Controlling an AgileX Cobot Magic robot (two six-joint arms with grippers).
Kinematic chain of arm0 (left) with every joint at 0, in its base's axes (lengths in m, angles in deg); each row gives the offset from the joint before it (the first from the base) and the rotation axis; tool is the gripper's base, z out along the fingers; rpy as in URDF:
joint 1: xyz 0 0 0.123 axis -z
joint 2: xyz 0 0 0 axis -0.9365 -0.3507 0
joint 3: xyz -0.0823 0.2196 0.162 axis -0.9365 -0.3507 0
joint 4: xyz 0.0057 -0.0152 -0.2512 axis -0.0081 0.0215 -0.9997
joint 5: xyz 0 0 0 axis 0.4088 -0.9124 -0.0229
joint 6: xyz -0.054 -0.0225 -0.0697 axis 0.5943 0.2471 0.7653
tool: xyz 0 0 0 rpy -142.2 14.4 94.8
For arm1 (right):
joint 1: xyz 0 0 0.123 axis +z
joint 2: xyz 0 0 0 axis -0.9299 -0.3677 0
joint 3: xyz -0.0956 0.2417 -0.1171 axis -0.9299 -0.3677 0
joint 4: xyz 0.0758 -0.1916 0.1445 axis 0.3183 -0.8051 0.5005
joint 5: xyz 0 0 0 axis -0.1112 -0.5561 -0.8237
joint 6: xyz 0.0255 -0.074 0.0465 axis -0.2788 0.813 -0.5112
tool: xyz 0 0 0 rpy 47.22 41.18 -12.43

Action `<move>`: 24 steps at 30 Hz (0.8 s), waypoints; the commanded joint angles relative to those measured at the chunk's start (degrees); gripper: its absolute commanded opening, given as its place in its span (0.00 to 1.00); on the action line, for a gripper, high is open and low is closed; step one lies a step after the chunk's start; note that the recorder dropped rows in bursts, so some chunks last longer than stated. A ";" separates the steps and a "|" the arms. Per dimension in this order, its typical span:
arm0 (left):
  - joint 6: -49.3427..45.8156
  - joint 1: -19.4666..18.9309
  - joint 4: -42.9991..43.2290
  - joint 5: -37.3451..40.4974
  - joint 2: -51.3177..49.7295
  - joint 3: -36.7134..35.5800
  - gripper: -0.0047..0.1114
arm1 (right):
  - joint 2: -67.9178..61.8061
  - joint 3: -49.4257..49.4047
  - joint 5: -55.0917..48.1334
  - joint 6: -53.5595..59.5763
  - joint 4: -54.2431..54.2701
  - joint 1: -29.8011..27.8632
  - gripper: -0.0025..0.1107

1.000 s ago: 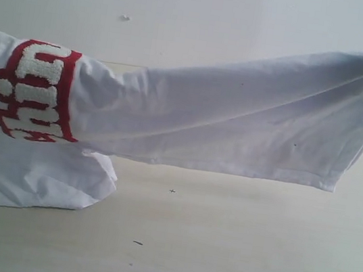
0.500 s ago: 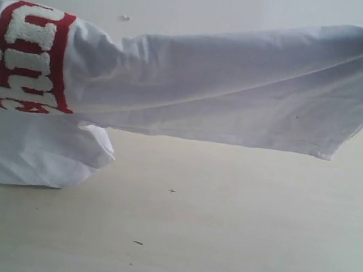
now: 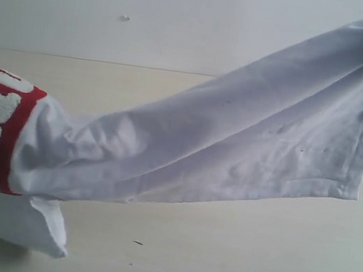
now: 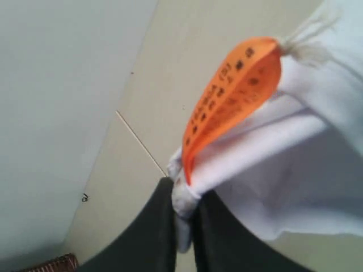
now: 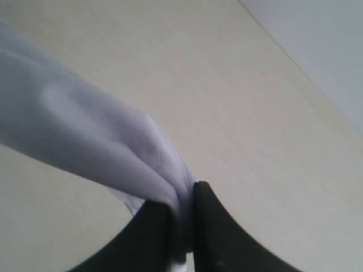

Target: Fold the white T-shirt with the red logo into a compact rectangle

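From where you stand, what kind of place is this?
Likely a robot test bench: bare pale tabletop, plain white wall, white T-shirt stretched between left pincer and right pincer.

The pale table [image 3: 246, 255] bore a small dark speck [image 3: 137, 242]; the white T-shirt [image 3: 221, 142] drooped to it at one side, contact unclear.

Bright, soft, even light leaves the exterior view pale and slightly washed out. The white T-shirt [image 3: 234, 151] casts only a faint grey shadow on the bench [image 3: 231, 260] at the near left, and its folds are gently shaded. Both wrist views are out of focus up close. The orange tag [image 4: 232, 96], the left hand [image 4: 186, 190] and the right hand [image 5: 181, 195] are soft-edged, and the cloth by the right hand looks bluish.
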 commanded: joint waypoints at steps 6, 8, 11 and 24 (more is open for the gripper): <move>-3.74 0.45 -4.38 2.15 -12.68 1.99 0.04 | -10.77 -0.46 0.52 -10.24 -8.06 0.30 0.02; -4.47 0.45 -4.23 2.04 -18.19 1.99 0.04 | -15.25 -0.60 0.52 -10.10 -8.06 0.30 0.02; -4.74 0.33 -0.97 -6.50 -27.00 1.99 0.04 | -23.82 0.52 0.52 -10.01 -14.64 0.30 0.02; 15.89 -6.95 3.83 -57.74 -54.14 1.99 0.39 | -47.59 1.64 58.95 -28.55 -30.69 -0.92 0.24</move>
